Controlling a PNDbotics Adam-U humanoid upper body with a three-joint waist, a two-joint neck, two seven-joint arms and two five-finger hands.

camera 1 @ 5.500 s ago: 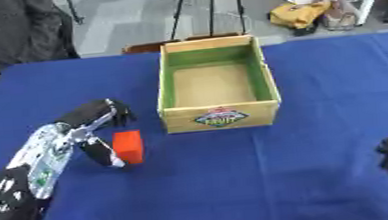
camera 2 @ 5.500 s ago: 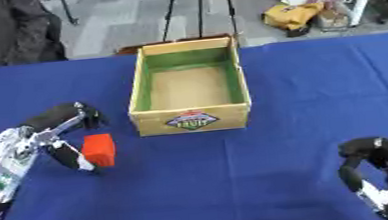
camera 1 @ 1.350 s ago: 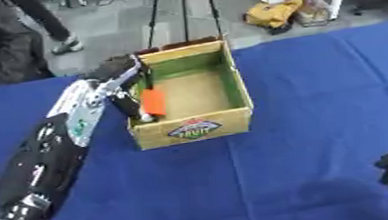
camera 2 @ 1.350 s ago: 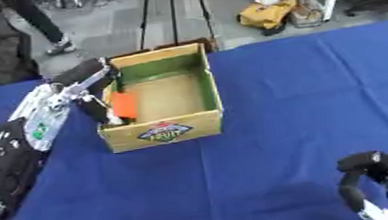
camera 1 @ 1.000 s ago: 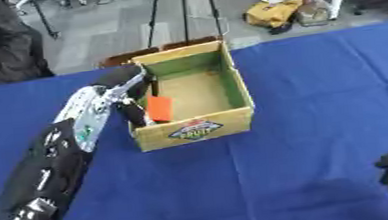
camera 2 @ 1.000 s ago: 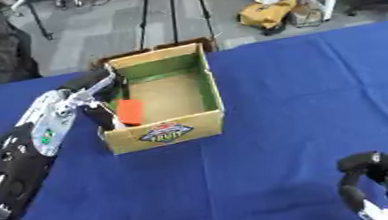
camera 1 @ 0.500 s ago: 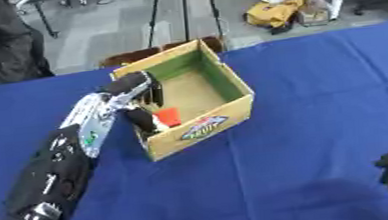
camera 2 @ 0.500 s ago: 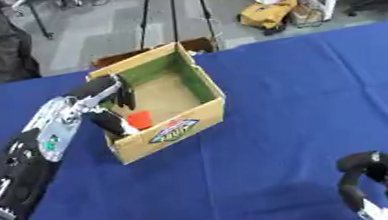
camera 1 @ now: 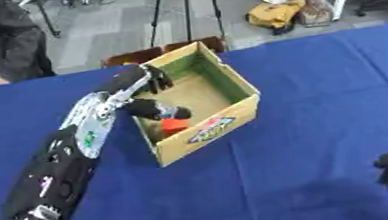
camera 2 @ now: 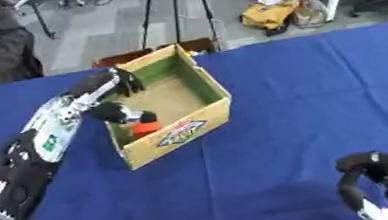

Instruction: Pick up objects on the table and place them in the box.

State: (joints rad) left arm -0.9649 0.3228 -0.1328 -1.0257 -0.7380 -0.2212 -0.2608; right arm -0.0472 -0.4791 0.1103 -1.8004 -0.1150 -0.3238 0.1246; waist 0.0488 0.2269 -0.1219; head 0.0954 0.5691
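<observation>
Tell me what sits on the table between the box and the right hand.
Nothing: in the right eye view only bare blue table lies between the box and the right hand at the lower right corner.

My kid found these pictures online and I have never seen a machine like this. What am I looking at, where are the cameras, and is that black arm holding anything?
This is a humanoid robot's upper body, steered by a person. Both pictures come from the two eyes of a camera in its head, looking down, so they are almost identical. A table with a blue cloth carries an open cardboard box with a green lining, standing askew. The robot's left hand reaches over the box wall from the left, its fingers open, no longer holding the small orange-red block low inside the box. The right hand waits at the lower right corner, fingers curled, holding nothing.
</observation>
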